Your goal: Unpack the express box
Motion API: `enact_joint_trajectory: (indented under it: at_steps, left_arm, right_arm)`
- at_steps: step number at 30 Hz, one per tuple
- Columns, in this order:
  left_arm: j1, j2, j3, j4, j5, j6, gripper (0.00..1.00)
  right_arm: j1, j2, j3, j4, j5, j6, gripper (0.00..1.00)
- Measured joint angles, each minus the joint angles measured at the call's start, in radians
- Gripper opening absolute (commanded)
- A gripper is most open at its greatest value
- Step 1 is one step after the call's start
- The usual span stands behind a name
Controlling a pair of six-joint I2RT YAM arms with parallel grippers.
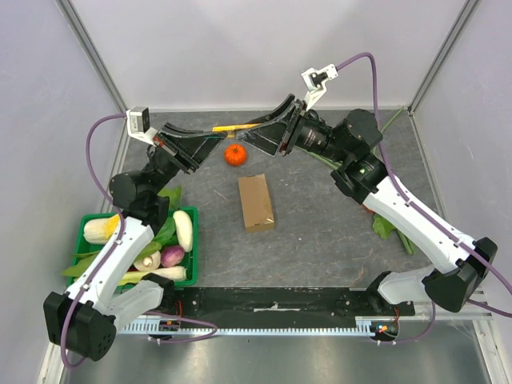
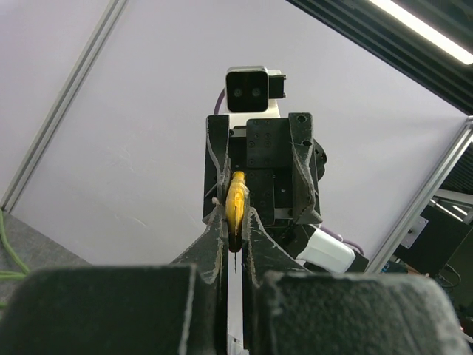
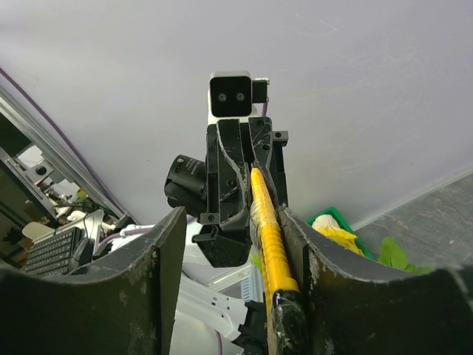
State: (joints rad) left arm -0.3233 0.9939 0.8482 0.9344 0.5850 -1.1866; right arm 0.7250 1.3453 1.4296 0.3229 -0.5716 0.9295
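The grey table [image 1: 320,232] carries one orange fruit [image 1: 235,154] near its rear centre. A green crate [image 1: 84,228] stands at the near left corner. It contains a pale yellow cabbage [image 1: 100,230], a long white vegetable [image 1: 183,228] and a purple-white bulb [image 1: 172,256], with green leaves [image 1: 170,198] overhanging the rear rim. More leafy greens [image 1: 388,228] lie on the right side of the table. A yellow tool [image 1: 232,127] is raised above the table, just behind the fruit.

The express box [image 1: 256,202] is plain brown, tangerine [image 1: 235,154] orange, crate [image 1: 88,218] green, tool [image 1: 236,126] yellow.
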Motion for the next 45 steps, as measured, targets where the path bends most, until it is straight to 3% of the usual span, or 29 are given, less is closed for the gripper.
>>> enact_joint_trajectory:
  at_steps: [7,23,25,30,32,38,41,43,45]
  left_arm:
    - [-0.004,0.007,-0.037,0.084,-0.036,-0.013,0.02]
    - [-0.015,0.002,-0.063,0.116,-0.086,-0.013,0.02]
    - [-0.015,0.001,-0.067,0.115,-0.086,-0.013,0.02]
    - [-0.015,-0.016,-0.084,0.107,-0.086,-0.012,0.02]
    - [-0.015,-0.026,-0.093,0.101,-0.087,-0.012,0.02]
    - [-0.015,-0.042,-0.103,0.093,-0.088,-0.012,0.02]
    - [-0.015,-0.042,-0.103,0.093,-0.088,-0.012,0.02]
    - [-0.015,-0.042,-0.103,0.094,-0.089,-0.013,0.02]
    - [-0.015,-0.043,-0.103,0.092,-0.09,-0.013,0.15]
  right_arm:
    - [0.0,0.016,0.0,0.021,0.006,0.018,0.51]
    - [0.019,0.045,0.0,0.01,0.031,0.01,0.31]
    - [0.019,0.047,0.0,0.004,0.035,0.01,0.32]
    - [0.019,0.047,0.001,0.002,0.042,0.009,0.47]
    - [0.021,0.047,0.002,0.002,0.045,0.009,0.48]
    - [0.022,0.047,0.002,0.006,0.046,0.008,0.3]
    - [0.022,0.047,0.002,0.005,0.046,0.005,0.08]
    - [0.022,0.048,0.002,0.005,0.046,0.002,0.0]
    - [0.022,0.048,0.002,0.003,0.046,-0.003,0.0]
